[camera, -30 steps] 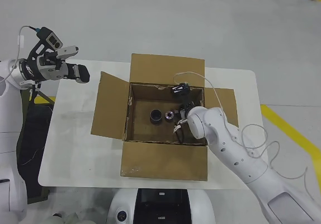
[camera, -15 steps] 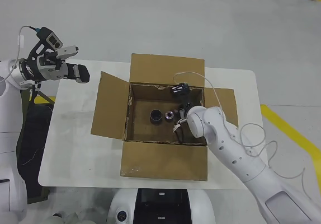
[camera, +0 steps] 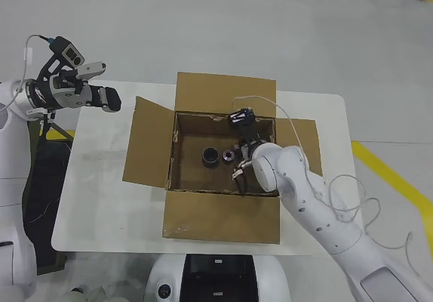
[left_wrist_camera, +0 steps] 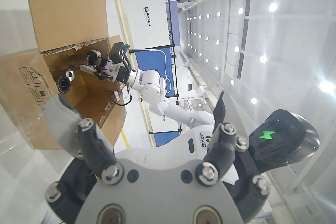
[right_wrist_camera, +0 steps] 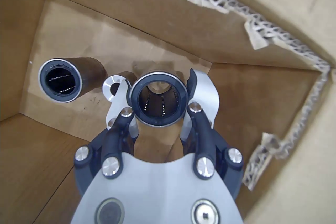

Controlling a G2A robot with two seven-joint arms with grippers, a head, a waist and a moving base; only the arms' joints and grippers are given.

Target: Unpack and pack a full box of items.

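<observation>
The right gripper [right_wrist_camera: 158, 86] is down inside the open brown cardboard box [camera: 222, 216] on the white table [camera: 96, 198]. Its fingers [right_wrist_camera: 203, 93] are clenched on a dark metal cylindrical bearing with a hollow bore [right_wrist_camera: 158, 101], one pad against each side of its rim. A second dark cylindrical bearing [right_wrist_camera: 60, 80] stands apart on the box floor, with a small silver disc with a hole [right_wrist_camera: 111, 87] between the two. The left gripper [camera: 111, 99] hangs spread wide and empty at the table's far-left corner.
</observation>
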